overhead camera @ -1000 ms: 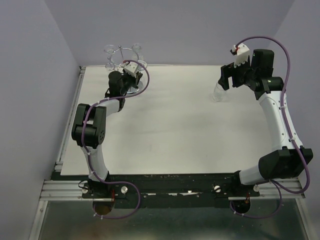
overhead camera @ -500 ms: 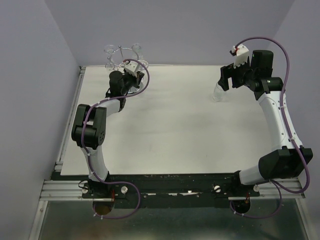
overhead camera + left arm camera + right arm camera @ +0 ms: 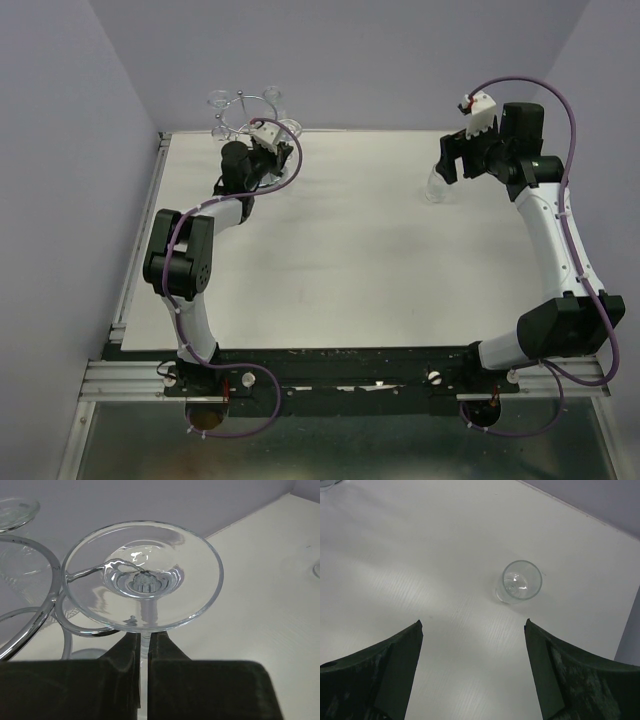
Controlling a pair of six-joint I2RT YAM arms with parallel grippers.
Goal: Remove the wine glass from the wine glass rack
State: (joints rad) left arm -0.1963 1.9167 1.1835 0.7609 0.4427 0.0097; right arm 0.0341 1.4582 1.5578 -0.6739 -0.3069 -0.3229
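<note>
The wine glass (image 3: 190, 597) hangs foot-up at the chrome wine glass rack (image 3: 47, 605), and a wire loop end shows through its round foot. My left gripper (image 3: 144, 647) is shut on the glass's thin stem just below the foot. In the top view the rack (image 3: 243, 107) stands at the table's far left corner with my left gripper (image 3: 268, 142) at its right side. My right gripper (image 3: 472, 622) is open and empty, held above the table at the far right (image 3: 450, 160).
A second clear glass (image 3: 521, 581) stands upright on the white table below and beyond my right gripper, also in the top view (image 3: 437, 186). Other glasses hang on the rack, one foot at the upper left (image 3: 15, 507). The purple back wall is close behind the rack.
My left wrist has shifted slightly right and back with the stem held. My right wrist has hardly moved. The glass on the table has not moved.
</note>
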